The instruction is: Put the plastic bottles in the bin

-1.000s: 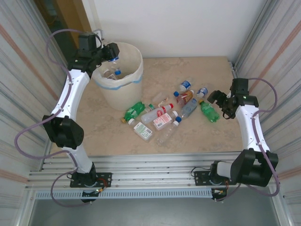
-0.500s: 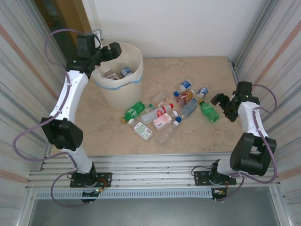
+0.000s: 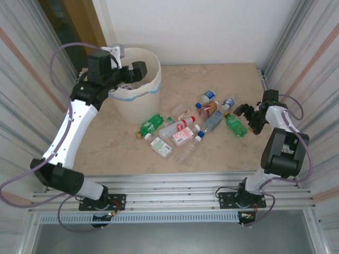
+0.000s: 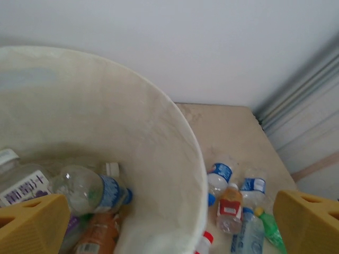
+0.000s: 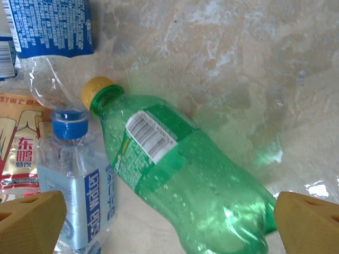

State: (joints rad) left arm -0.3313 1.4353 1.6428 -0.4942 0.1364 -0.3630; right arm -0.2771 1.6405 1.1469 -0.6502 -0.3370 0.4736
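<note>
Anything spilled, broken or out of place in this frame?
Nothing stands out. The loose bottles lie on their sides in a cluster on the table, as the task expects; no liquid shows around them. The bin stands upright with other bottles inside.

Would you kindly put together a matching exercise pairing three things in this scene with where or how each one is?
Things:
1. left gripper
2. green bottle with yellow cap
3. bin

Places or states:
A. lying on its side on the table
B. standing at the table's far left corner
C. open, above the bin's mouth

Pairs: 1-C, 2-A, 3-B.
</note>
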